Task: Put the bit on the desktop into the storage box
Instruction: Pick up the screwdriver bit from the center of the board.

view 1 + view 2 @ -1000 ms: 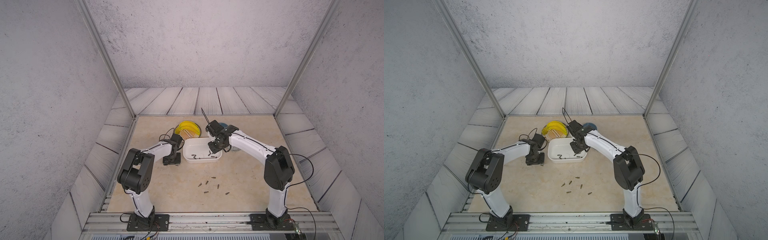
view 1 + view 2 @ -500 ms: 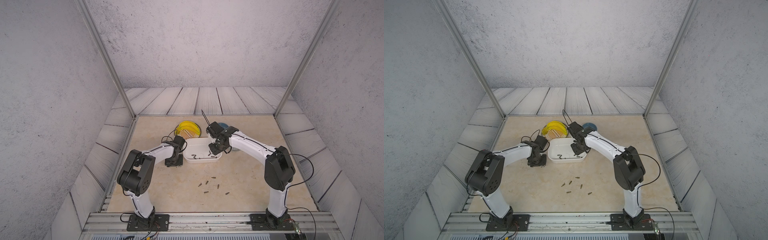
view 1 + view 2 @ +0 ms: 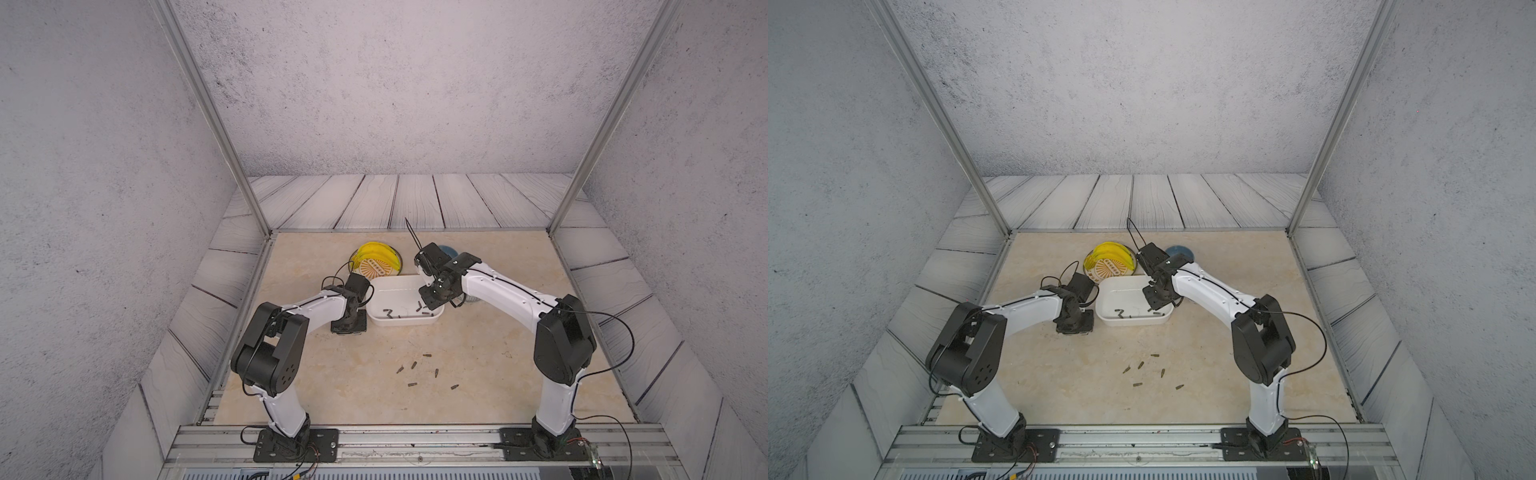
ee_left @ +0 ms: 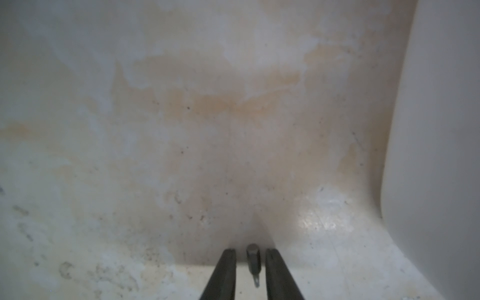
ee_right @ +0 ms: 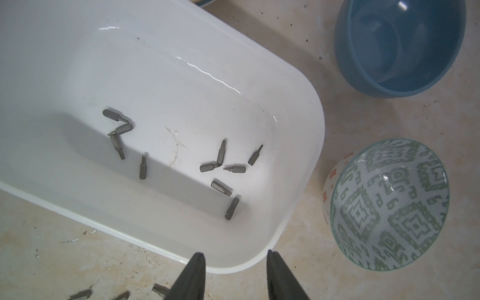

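Note:
In the left wrist view a small grey bit (image 4: 253, 259) lies on the beige desktop (image 4: 207, 130) between the fingers of my left gripper (image 4: 250, 251). The jaws stand narrowly open, with a thin gap on each side of the bit. The white storage box (image 4: 441, 130) is close beside it. In both top views the left gripper (image 3: 349, 326) (image 3: 1074, 326) is down at the box's left end. My right gripper (image 5: 235, 255) hangs open and empty over the near corner of the storage box (image 5: 311, 155), which holds several bits (image 5: 220, 153).
Several loose bits (image 3: 415, 365) (image 3: 1140, 365) lie on the desktop nearer the arm bases. A blue bowl (image 5: 400, 46) and a grey-patterned bowl (image 5: 389, 205) stand right of the box. A yellow dish (image 3: 376, 259) sits behind it.
The left gripper has shifted slightly toward the storage box. The right arm has hardly moved.

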Available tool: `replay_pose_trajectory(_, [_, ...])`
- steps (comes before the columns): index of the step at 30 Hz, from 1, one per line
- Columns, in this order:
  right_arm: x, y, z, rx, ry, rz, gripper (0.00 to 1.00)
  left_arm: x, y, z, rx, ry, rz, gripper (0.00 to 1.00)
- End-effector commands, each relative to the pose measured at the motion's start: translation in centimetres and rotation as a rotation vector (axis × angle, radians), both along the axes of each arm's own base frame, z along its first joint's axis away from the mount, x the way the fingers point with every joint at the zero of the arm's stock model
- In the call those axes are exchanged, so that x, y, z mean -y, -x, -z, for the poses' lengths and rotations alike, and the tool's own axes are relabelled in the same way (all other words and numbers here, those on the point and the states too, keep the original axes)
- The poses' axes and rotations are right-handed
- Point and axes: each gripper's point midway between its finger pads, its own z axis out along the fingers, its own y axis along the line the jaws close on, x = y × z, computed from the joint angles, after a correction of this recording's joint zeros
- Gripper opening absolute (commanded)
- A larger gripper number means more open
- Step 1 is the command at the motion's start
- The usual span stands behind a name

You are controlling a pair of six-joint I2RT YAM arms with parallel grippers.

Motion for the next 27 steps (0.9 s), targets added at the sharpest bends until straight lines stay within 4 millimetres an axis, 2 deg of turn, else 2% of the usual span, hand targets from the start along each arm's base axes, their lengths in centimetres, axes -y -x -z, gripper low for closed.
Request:
replay_pose_trajectory(1, [0.6, 0.2, -1.3, 0.025, -0.003, 0.015, 0.43, -1.1, 3.4, 3.3, -0.143, -0.04, -0.004, 0.2])
replay_pose_trajectory(12, [0.8, 0.4, -1.4, 0.023, -0.005, 0.019, 0.43, -1.6, 3.8, 4.0, -0.167, -0.072, -0.001, 0.0])
replay_pose_trajectory(17, [0.8, 0.5, -1.5, 0.028, -0.006, 0.019, 0.43, -1.6, 3.6, 3.5, -0.154, -0.07, 0.001, 0.0])
replay_pose_trajectory(21, [1.1, 0.6, -1.4, 0.028, -0.006, 0.025, 0.43, -1.6, 2.9, 1.5, -0.108, -0.066, 0.004, 0.0])
replay_pose_trajectory(27, [1.3, 0.8, -2.0, 0.045, -0.016, 0.034, 0.43, -1.4, 0.9, -4.5, -0.006, -0.065, 0.027, 0.0])
